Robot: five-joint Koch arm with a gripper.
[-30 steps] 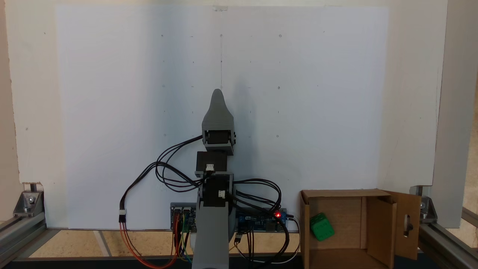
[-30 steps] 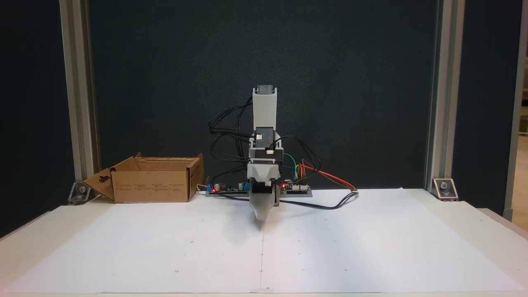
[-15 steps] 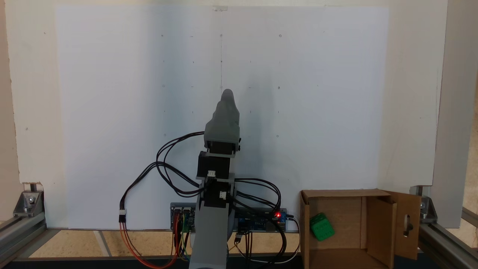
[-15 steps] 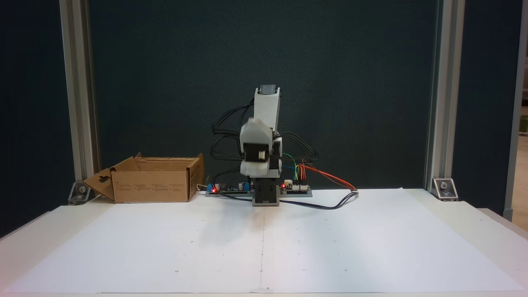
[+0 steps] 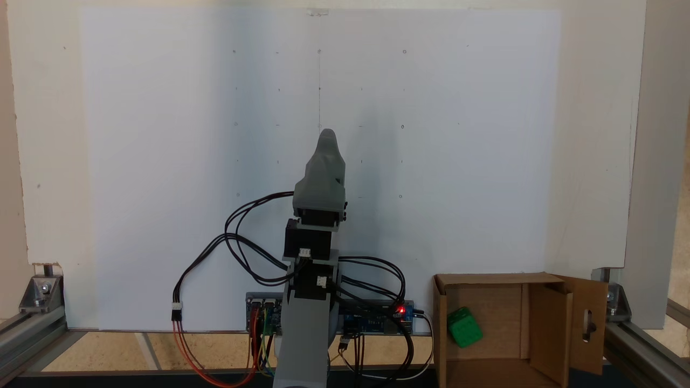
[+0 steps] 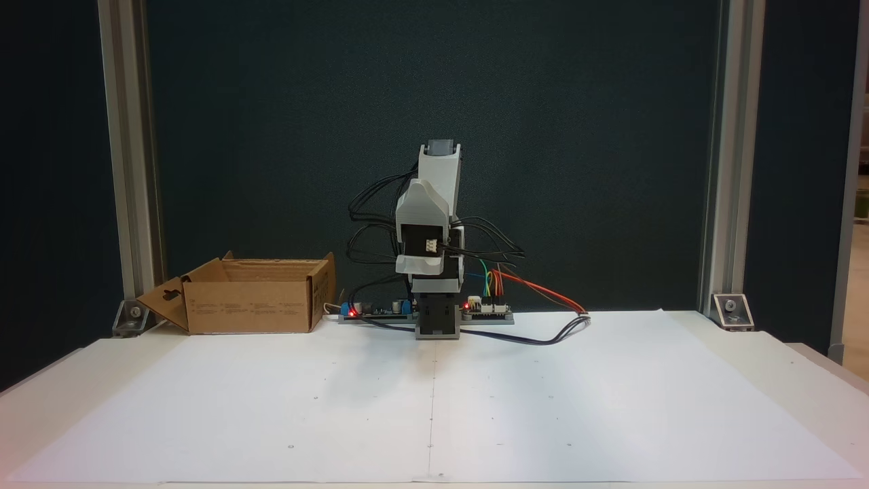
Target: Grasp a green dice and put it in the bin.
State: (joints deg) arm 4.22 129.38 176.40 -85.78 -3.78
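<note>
The green dice (image 5: 464, 327) lies on the floor of the bin (image 5: 485, 279), close to the left wall in that fixed view. The bin (image 6: 248, 305), a brown cardboard box with a keyhole cutout in one flap, stands at the back left of the table, left of the arm's base, and its walls hide the dice. My gripper (image 5: 328, 134) hovers over the middle of the white sheet, well away from the bin. Raised above the table, the gripper (image 6: 422, 189) points toward that camera. Its jaws are partly open and hold nothing.
Controller boards (image 5: 377, 318) and loose cables (image 6: 543, 336) lie around the arm's base at the back of the table. Aluminium frame posts (image 6: 129, 163) stand at the back corners. A white paper sheet (image 6: 434, 407) covers the tabletop in front of the arm.
The gripper has lifted from pointing down at the sheet to a raised pose and rolled at the wrist. The dice and the bin have not moved.
</note>
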